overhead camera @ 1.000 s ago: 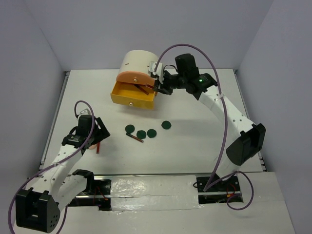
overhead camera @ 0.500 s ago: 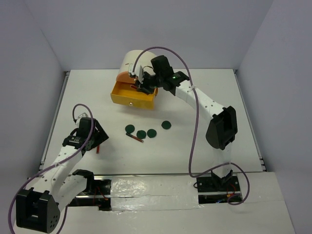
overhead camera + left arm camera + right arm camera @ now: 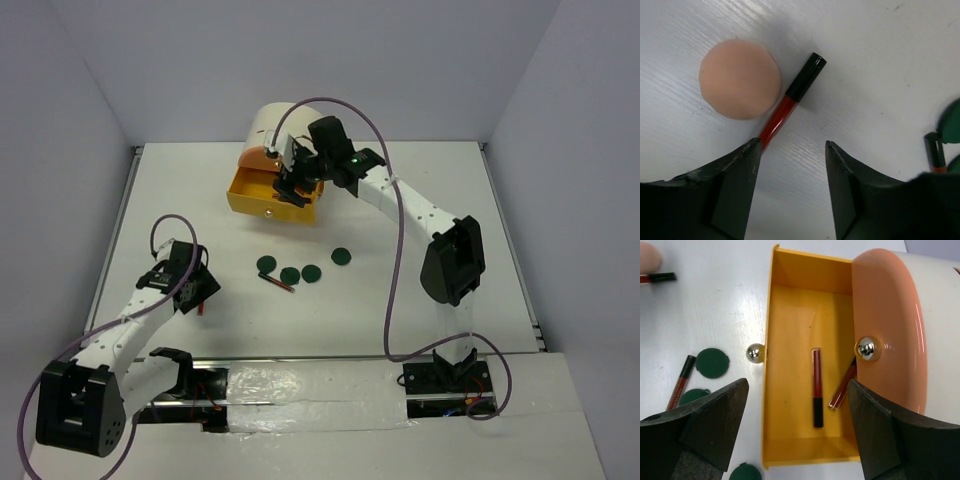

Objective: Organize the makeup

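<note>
Makeup on the white table; both pincers are seen released.
The right gripper (image 3: 797,385) is spread above the open yellow drawer (image 3: 790,270), in which two thin dark-red sticks (image 3: 816,385) are laid. The left gripper (image 3: 792,145) is spread over a black-capped dark-red stick (image 3: 790,100) just beside the peach round puff (image 3: 740,79).

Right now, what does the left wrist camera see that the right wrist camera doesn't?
Only the left wrist view shows the left gripper, open and empty. Only the right wrist view shows the yellow drawer holding two red sticks, under the open right gripper. Both show the peach puff, the stick beside it and green discs.
</note>
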